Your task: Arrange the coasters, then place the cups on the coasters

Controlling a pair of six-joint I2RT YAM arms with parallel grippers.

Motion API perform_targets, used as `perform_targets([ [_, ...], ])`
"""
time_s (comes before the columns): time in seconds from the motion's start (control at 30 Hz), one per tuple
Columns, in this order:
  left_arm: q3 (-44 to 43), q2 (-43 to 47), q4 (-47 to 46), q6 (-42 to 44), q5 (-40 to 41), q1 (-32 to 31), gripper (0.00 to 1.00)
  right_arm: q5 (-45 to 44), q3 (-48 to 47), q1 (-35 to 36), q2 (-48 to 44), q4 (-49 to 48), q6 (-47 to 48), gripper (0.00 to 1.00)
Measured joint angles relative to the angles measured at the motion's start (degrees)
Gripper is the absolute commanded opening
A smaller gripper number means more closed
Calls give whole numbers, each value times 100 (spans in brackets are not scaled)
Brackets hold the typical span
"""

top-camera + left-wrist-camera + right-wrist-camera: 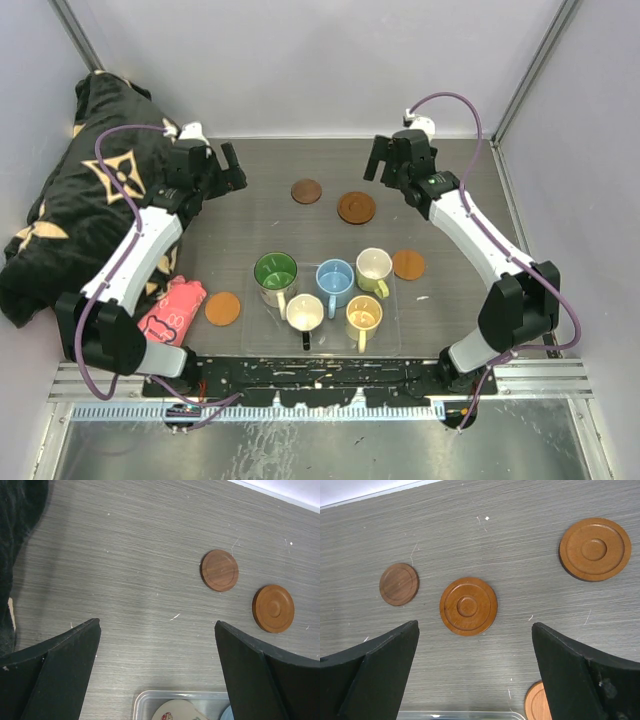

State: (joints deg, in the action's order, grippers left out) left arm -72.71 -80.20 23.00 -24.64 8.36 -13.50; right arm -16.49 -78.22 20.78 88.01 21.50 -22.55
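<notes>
Left claw: spread wide, nothing gripped, hung over the far left part of the bench.
Right claw: spread wide, nothing gripped, hung over the far right part.
Cups: five, stood together in a clear tray by the near edge.
Coasters: two laid mid-bench toward the far edge, one near each side of the tray, a fifth seen only from the right wrist.

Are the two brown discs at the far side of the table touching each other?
Apart. The left wrist view shows bare table between the dark coaster and the lighter coaster.
</notes>
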Motion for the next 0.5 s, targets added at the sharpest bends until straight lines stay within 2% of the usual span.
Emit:
perform_targets([
  [0.5, 7, 11, 35, 26, -35, 0, 98, 166, 94, 0, -96, -101, 170, 98],
])
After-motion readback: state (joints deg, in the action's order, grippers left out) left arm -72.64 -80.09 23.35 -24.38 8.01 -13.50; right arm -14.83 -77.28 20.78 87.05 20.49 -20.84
